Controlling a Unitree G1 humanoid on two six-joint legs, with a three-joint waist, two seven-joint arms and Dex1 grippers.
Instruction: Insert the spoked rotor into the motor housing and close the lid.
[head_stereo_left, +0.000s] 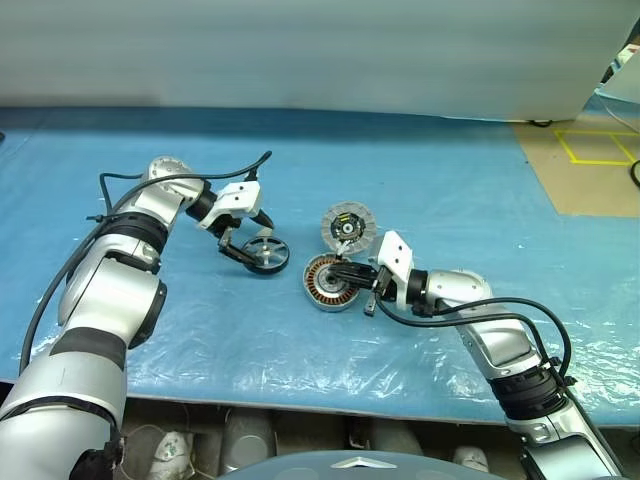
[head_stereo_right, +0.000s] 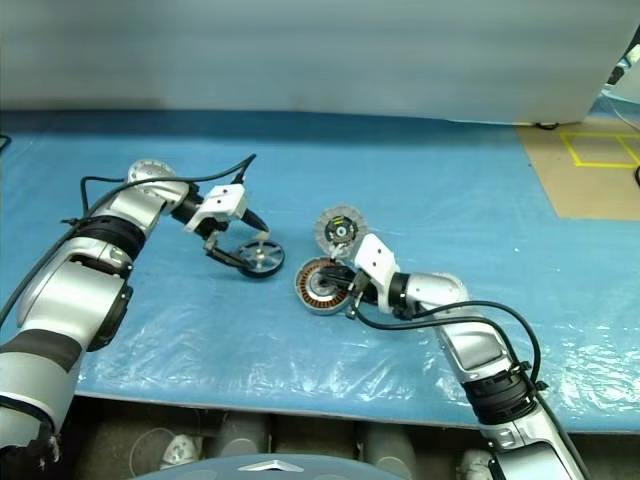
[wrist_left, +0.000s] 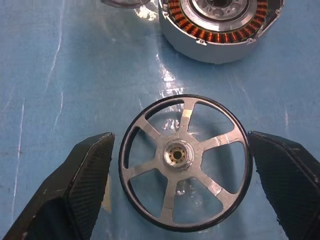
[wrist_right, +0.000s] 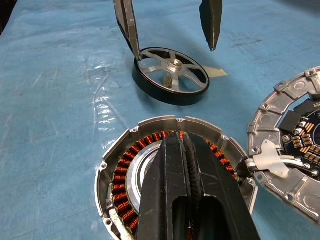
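- the spoked rotor (wrist_left: 185, 162) is seen lying flat on the blue plastic sheet (head_stereo_left: 450, 200) that covers the worktop, hub upward, left of the other two parts.
- the left pincer (head_stereo_left: 251, 246) is held wide open, pointing down over the spoked rotor; in the left wrist view one black finger (wrist_left: 75, 185) stands on each side of the dark rim, and no contact with the rim can be made out there.
- in the right wrist view one of those fingers is seen down at the rotor's rim; whether it touches cannot be told.
- the motor housing (head_stereo_left: 328, 281) is set on the sheet near the spoked rotor but apart from it, its copper windings facing up.
- the right pincer (wrist_right: 192, 192) is closed, its two fingers pressed together and lying across the open top of the motor housing; nothing is seen gripped between them.
- the lid (head_stereo_left: 348, 227) is placed just behind the motor housing, tilted, with its segmented rim and dark centre turned towards the camera.
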